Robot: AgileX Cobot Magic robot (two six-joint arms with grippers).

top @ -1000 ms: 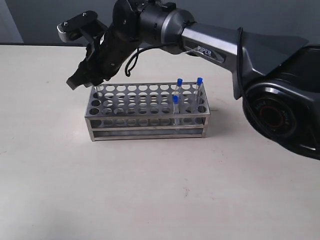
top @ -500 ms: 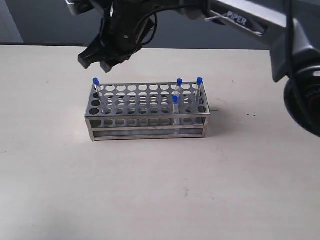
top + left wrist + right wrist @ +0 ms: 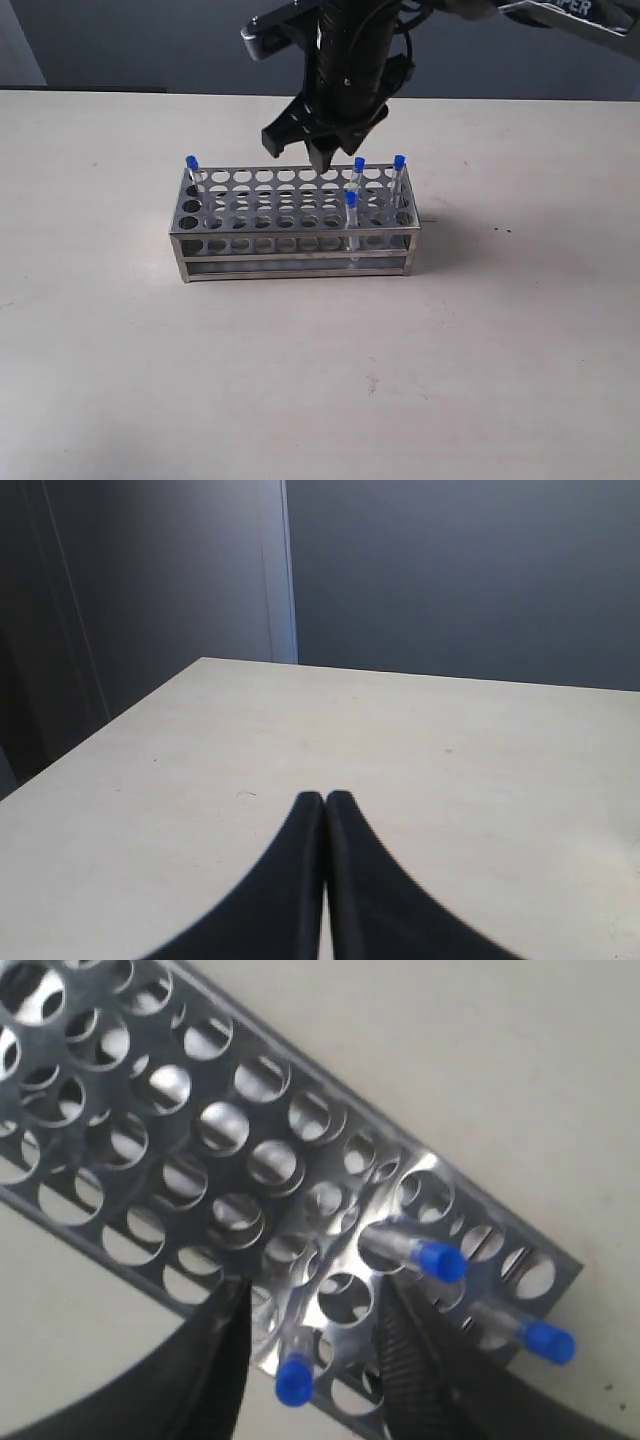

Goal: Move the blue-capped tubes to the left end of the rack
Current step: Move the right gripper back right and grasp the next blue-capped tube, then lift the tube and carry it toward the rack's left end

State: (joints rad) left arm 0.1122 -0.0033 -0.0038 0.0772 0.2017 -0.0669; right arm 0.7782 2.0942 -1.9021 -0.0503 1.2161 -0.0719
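Observation:
The steel rack (image 3: 295,240) stands mid-table. One blue-capped tube (image 3: 191,162) sits in its far-left back hole. Three more stand at the right end: two at the back (image 3: 359,164) (image 3: 399,161) and one in front (image 3: 351,200). My right gripper (image 3: 297,152) hangs open just above the rack's back row, left of those three, holding nothing. The right wrist view looks down on the rack (image 3: 330,1165), with one tube (image 3: 293,1380) between the open fingers (image 3: 410,1360) and two others (image 3: 440,1260) (image 3: 547,1342) beyond. My left gripper (image 3: 325,798) is shut and empty over bare table, out of the exterior view.
The pale table (image 3: 300,380) stretches wide around the rack. Most rack holes between the left tube and the right group are unfilled. The right arm (image 3: 350,40) reaches in from the upper right over the rack. A dark wall (image 3: 450,570) lies beyond the table's far edge.
The right gripper left the rack's left end, rose, then swung right and came down over the back row near the three right-hand tubes. A tube now stands uncovered at the left end.

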